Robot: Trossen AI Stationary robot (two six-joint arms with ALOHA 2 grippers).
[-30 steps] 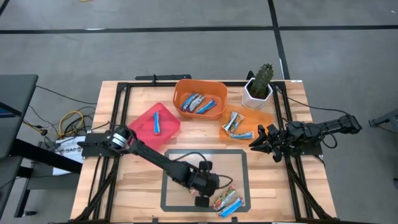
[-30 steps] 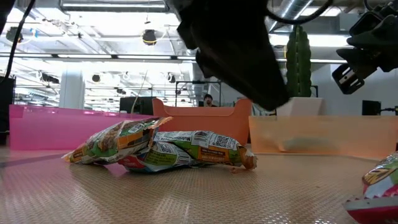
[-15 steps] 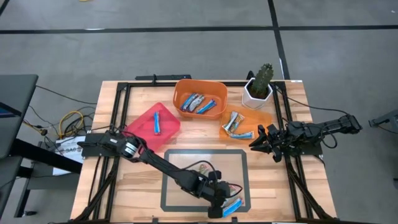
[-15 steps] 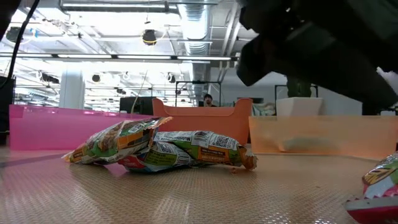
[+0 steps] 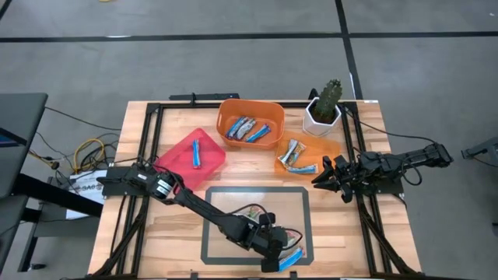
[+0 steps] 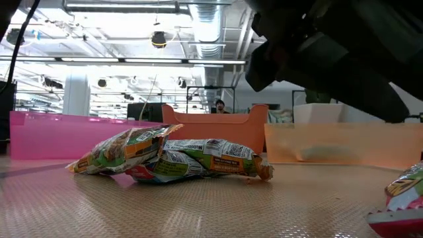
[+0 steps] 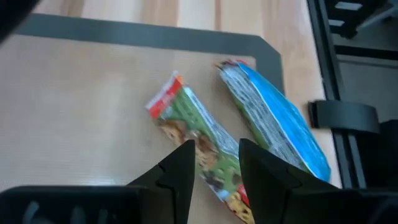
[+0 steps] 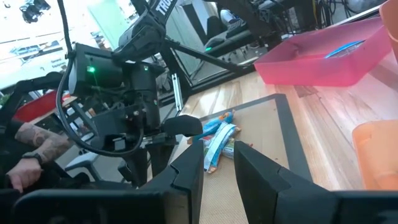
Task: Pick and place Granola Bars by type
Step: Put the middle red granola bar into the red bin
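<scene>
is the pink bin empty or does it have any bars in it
Not empty. The high view shows one blue-wrapped bar lying inside the pink bin; nothing else is visible in it.

1. The wooden worktop (image 5: 249,167) stands on a grey floor (image 5: 233,62) crossed by dark lines.
2. A tangle of yellow cables (image 5: 87,152) lies on the floor beside it.
3. In the low view, a high white ceiling (image 6: 99,39) carries pipes, ducts and bright lights.
4. A person (image 6: 220,106) sits far behind, too small to describe.
5. Another person's hand (image 8: 18,168), possibly resting on equipment, shows in the right wrist view.
</scene>
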